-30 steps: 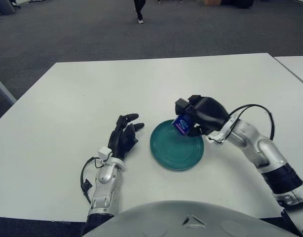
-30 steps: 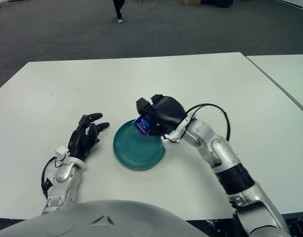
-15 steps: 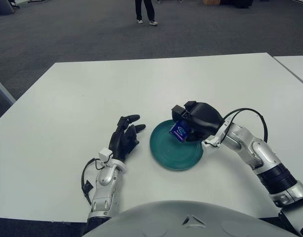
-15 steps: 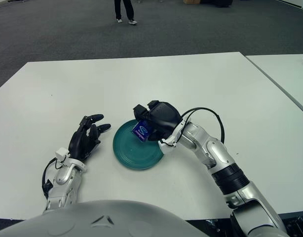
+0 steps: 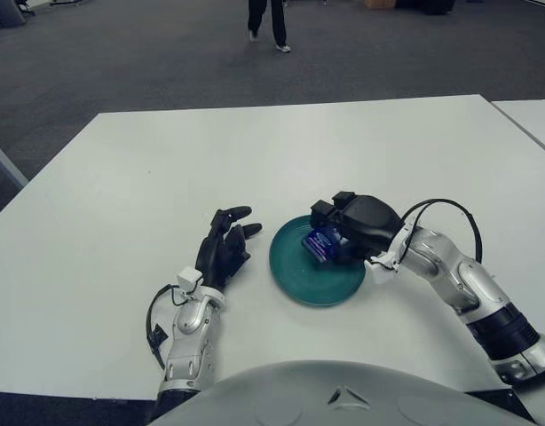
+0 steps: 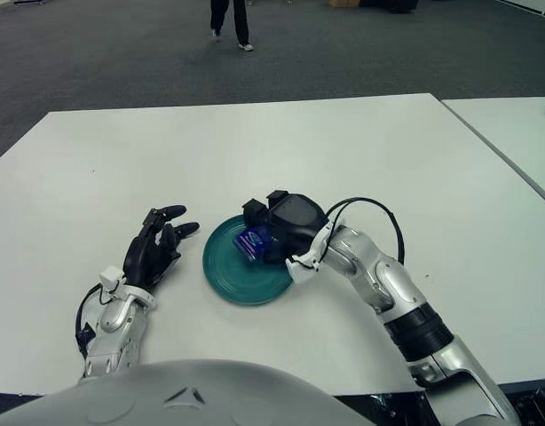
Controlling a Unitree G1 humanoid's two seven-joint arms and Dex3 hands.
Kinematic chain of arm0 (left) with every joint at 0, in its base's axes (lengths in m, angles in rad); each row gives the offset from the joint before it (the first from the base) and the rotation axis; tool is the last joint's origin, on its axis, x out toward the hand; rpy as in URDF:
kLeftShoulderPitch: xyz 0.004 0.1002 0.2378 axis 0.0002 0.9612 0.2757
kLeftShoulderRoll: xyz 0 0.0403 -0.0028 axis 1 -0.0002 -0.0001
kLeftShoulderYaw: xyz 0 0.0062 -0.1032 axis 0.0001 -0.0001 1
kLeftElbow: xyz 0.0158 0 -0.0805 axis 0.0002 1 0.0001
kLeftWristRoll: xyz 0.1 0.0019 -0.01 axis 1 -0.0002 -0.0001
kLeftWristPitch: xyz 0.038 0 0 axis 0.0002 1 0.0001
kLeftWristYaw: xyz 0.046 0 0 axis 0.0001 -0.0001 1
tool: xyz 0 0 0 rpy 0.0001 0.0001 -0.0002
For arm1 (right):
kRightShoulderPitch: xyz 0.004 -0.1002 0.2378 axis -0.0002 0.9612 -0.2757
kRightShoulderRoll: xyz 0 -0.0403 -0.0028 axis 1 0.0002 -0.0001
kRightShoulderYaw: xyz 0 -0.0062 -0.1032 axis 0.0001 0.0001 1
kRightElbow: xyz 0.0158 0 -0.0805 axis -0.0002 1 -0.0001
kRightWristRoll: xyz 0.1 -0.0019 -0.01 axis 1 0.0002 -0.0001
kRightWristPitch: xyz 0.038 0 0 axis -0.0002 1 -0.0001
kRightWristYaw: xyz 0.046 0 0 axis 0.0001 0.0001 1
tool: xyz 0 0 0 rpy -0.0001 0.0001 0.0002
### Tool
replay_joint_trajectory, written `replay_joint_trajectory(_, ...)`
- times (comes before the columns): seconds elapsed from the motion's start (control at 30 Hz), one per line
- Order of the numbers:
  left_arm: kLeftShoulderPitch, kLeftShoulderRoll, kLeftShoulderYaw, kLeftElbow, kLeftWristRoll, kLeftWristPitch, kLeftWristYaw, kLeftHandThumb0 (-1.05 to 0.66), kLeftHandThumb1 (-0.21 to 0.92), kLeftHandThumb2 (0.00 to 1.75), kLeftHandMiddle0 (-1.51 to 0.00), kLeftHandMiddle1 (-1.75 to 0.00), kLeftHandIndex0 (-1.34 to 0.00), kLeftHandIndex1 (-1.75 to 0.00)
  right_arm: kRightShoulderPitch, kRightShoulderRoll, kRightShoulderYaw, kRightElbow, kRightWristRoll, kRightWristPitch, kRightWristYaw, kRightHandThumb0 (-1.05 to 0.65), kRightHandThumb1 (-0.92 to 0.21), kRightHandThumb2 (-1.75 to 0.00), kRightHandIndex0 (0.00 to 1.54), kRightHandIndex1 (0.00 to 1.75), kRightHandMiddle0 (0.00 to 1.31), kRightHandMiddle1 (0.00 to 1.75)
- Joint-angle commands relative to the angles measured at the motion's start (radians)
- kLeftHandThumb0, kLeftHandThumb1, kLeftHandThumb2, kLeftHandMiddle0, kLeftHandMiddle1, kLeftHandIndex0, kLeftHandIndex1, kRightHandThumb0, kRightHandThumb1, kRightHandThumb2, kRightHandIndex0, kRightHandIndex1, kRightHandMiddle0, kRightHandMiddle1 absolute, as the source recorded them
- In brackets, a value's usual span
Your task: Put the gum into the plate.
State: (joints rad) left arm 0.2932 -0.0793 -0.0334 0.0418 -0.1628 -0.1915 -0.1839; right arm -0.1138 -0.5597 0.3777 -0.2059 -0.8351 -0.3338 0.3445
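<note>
In the left eye view, a white worktop (image 5: 122, 177) fills most of the scene, with grey carpet beyond it. A round teal plate (image 5: 295, 275) sits near the robot's edge of the worktop, close to the middle. The right hand (image 5: 348, 231), black, reaches in from the right over the plate's far right part, its fingers curled around a small blue pack of gum (image 5: 319, 243). The gum is low over the plate, inside its rim; whether it touches the plate cannot be told. The left hand (image 5: 225, 248) shows just to the left of the plate, palm facing the plate, fingers spread and relaxed, holding nothing. At the top edge, a person's legs (image 5: 266, 22) stand on the carpet well beyond the worktop. In the right eye view, the same layout appears: the right hand (image 6: 277, 232) clasps the gum (image 6: 251, 241) over the plate (image 6: 228, 271), and the left hand (image 6: 157, 244) lies loose and empty beside the plate's left rim. A second white table (image 6: 521, 142) shows at the right edge.
</note>
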Motion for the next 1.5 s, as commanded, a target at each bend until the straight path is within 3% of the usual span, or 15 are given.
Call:
replay_joint_trajectory(0.0,0.000,0.009,0.000,0.033,0.011,0.014,0.007,-0.79,0.92,0.79,-0.35,-1.02,-0.19,-1.30,0.002,-0.002,-0.019,-0.042,0.039,0.023,0.038,-1.04,-0.92,-0.99,0.22,0.18,0.00,0.48)
replay_joint_trajectory(0.3,-0.017,0.015,0.003,0.063,-0.025,0.015,-0.036,-0.84,0.92,0.81,-0.36,-1.00,-0.17,-1.29,0.008,0.000,-0.033,-0.066,0.080,0.034,0.064,-1.05,-0.92,-1.03,0.10,0.03,0.00,0.11)
replay_joint_trajectory(0.57,-0.022,0.015,0.000,0.089,-0.021,-0.015,-0.041,-0.85,0.92,0.82,-0.35,-0.98,-0.17,-1.27,0.040,0.028,-0.058,-0.090,0.104,0.059,0.035,-1.05,-0.92,-1.03,0.05,0.00,0.00,0.01)
replay_joint_trajectory(0.7,-0.023,0.010,-0.003,0.103,-0.010,-0.042,-0.033,-0.84,0.92,0.82,-0.35,-0.95,-0.17,-1.26,0.118,0.159,-0.114,-0.129,0.171,0.185,-0.041,-1.05,-0.92,-0.99,0.08,0.01,0.04,0.03)
replay_joint_trajectory(0.8,-0.024,0.003,-0.002,0.113,-0.014,-0.056,-0.032,-0.83,0.92,0.81,-0.35,-0.93,-0.17,-1.26,0.184,0.272,-0.164,-0.155,0.263,0.273,-0.111,-1.05,-0.92,-0.91,0.17,0.02,0.02,0.30)
replay_joint_trajectory(0.93,-0.027,0.001,-0.001,0.125,-0.013,-0.073,-0.033,-0.83,0.92,0.81,-0.36,-0.93,-0.18,-1.26,0.238,0.409,-0.226,-0.142,0.395,0.345,-0.200,-1.02,-0.92,-0.86,0.27,0.04,0.00,0.53)
replay_joint_trajectory(1.0,-0.026,0.003,-0.003,0.131,-0.010,-0.083,-0.037,-0.83,0.92,0.81,-0.36,-0.93,-0.18,-1.26,0.251,0.472,-0.280,-0.072,0.479,0.359,-0.255,-0.95,-0.92,-0.84,0.34,0.07,0.00,0.66)
replay_joint_trajectory(1.07,-0.023,0.006,-0.006,0.133,-0.008,-0.093,-0.040,-0.83,0.92,0.80,-0.36,-0.93,-0.18,-1.26,0.255,0.500,-0.336,0.004,0.546,0.353,-0.292,-0.90,-0.92,-0.83,0.40,0.10,0.00,0.75)
replay_joint_trajectory(1.13,-0.017,0.008,-0.009,0.128,-0.008,-0.095,-0.042,-0.84,0.92,0.80,-0.36,-0.93,-0.18,-1.26,0.267,0.530,-0.384,0.002,0.604,0.389,-0.309,-0.86,-0.92,-0.84,0.45,0.12,0.00,0.82)
replay_joint_trajectory(1.47,0.009,0.022,-0.021,0.095,0.004,-0.062,-0.034,-0.85,0.92,0.82,-0.35,-0.94,-0.17,-1.26,0.322,0.597,-0.499,-0.039,0.765,0.563,-0.352,-0.76,-0.92,-0.91,0.58,0.22,0.00,0.99)
